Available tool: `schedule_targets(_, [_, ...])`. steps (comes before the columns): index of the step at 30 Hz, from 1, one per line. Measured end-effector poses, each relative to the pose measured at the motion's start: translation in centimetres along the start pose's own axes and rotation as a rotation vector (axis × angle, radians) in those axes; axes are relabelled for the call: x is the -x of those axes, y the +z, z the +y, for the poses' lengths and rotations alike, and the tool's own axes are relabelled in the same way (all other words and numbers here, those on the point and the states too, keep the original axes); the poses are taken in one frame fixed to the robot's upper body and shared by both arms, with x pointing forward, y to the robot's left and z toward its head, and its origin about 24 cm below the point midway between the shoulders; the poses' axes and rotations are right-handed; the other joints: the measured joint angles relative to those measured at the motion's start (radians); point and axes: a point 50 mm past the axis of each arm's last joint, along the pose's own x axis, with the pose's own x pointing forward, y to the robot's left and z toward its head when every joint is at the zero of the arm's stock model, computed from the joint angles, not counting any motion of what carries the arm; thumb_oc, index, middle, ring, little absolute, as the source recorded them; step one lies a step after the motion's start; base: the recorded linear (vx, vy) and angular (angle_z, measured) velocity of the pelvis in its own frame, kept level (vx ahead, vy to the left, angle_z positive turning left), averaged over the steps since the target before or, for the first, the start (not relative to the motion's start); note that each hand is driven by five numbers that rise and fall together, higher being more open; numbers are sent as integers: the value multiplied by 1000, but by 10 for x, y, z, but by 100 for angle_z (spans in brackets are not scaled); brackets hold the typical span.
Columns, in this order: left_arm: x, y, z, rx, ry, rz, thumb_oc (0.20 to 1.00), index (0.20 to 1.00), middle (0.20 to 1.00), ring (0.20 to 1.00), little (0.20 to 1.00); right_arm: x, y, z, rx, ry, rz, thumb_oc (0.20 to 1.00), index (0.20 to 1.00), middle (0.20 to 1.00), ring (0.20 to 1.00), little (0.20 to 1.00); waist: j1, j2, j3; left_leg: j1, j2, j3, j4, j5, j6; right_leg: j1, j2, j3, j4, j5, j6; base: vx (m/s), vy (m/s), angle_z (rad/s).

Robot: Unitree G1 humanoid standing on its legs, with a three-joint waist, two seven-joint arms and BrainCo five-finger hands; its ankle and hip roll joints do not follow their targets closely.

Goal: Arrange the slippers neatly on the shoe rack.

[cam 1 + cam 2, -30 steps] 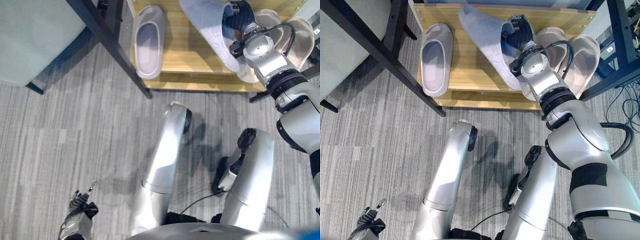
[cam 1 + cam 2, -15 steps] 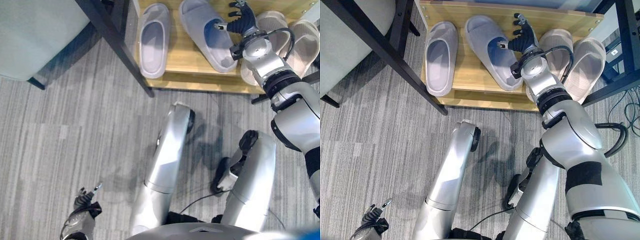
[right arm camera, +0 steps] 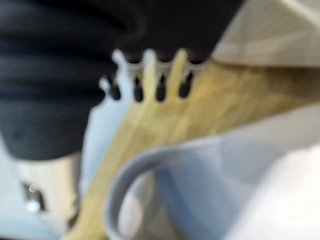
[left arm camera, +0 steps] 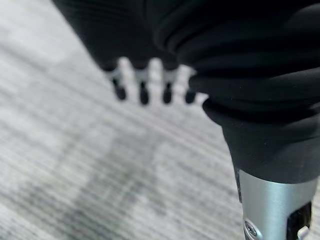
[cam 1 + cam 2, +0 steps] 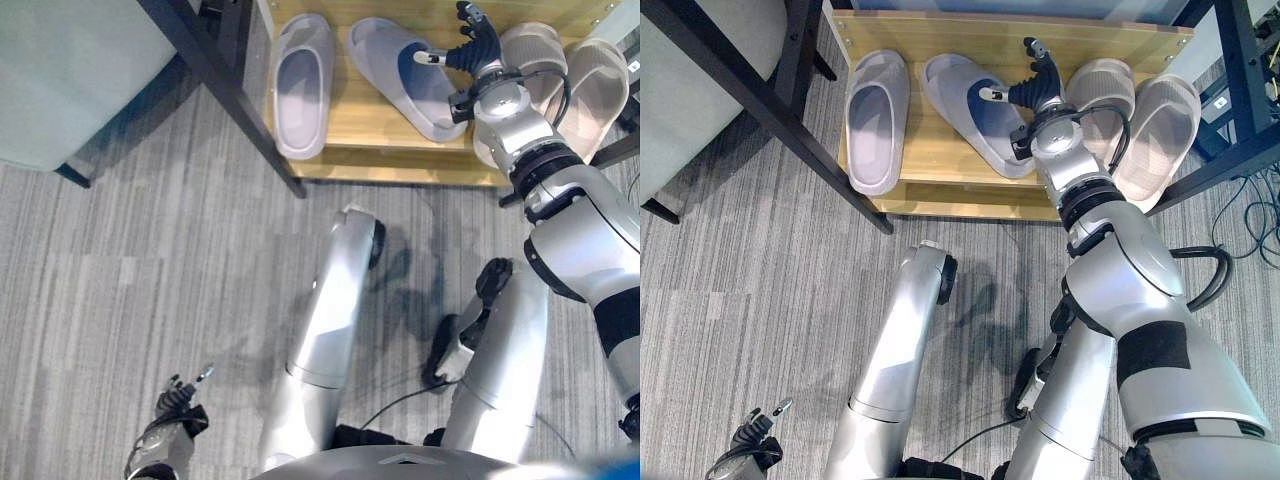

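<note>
In the left eye view we see the right hand (image 5: 478,48) raised over the wooden shoe rack (image 5: 375,125), its fingers spread and straight, holding nothing; the thumb reaches toward the strap opening of the blue-grey slipper (image 5: 405,76), though we cannot tell whether it touches. That slipper lies sole-down on the rack, angled, its toe turned toward the back left. To its left, apart from it, a pale grey slipper (image 5: 301,82) lies straight with its open end toward us. Two beige slippers (image 5: 565,75) sit at the right end of the rack, overlapping its near edge. The left hand (image 5: 178,398) hangs low over the grey carpet (image 5: 140,270), well apart from the rack. In the right eye view we see the same layout, with a dark table leg (image 5: 770,100) crossing left of the rack. In the left wrist view the left hand's fingers hang loosely above the carpet, relaxed and empty. In the right wrist view the right hand's fingers point along the wooden shelf, straight, with the blue-grey slipper's rim close beneath them.
</note>
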Motion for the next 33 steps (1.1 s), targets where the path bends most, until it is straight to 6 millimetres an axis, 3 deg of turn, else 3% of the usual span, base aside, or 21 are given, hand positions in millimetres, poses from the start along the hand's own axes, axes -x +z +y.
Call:
schedule_targets(6, [-5,14,-15,-14,-33,-29,1000,1000,1000,1000,1000,5,0,25,-89,80,-15,1000,1000,1000,1000,1000,-32,-4,-2,2,8,3,1,0,0,-1,5,4,1,0,0,-6,6,-1])
schedule_targets(9, [-5,13,-15,-15,-30,-25,1000,1000,1000,1000,1000,11,-7,39,-113,122,-10,1000,1000,1000,1000,1000,-42,-13,-7,2,16,3,2,0,0,-5,12,6,1,0,0,-3,5,-6])
schedule_targets(15, [-5,8,-12,-7,-7,-7,1000,1000,1000,1000,1000,19,-25,47,-124,149,13,1000,1000,1000,1000,1000,-56,-20,-10,4,22,2,6,0,0,-7,18,7,5,0,0,-1,-2,-1])
schedule_targets(20, [-5,4,-10,-22,-1,19,1000,1000,1000,1000,1000,26,-33,63,-31,199,11,1000,1000,1000,1000,1000,-70,-26,-14,0,30,1,23,-2,0,-14,30,14,19,0,0,-1,-2,-5])
schedule_targets(25, [-8,17,-20,-41,-26,-17,1000,1000,1000,1000,1000,31,-30,79,57,254,-21,1000,1000,1000,1000,1000,-78,-30,-16,-2,34,0,32,-3,-2,-21,35,19,31,0,0,2,-3,-2])
schedule_targets(33, [-8,17,-21,-69,-29,-18,1000,1000,1000,1000,1000,36,-23,103,85,267,-43,1000,1000,1000,1000,1000,-100,-31,-16,1,44,-3,41,-8,-5,-25,48,21,37,0,0,-2,5,-3])
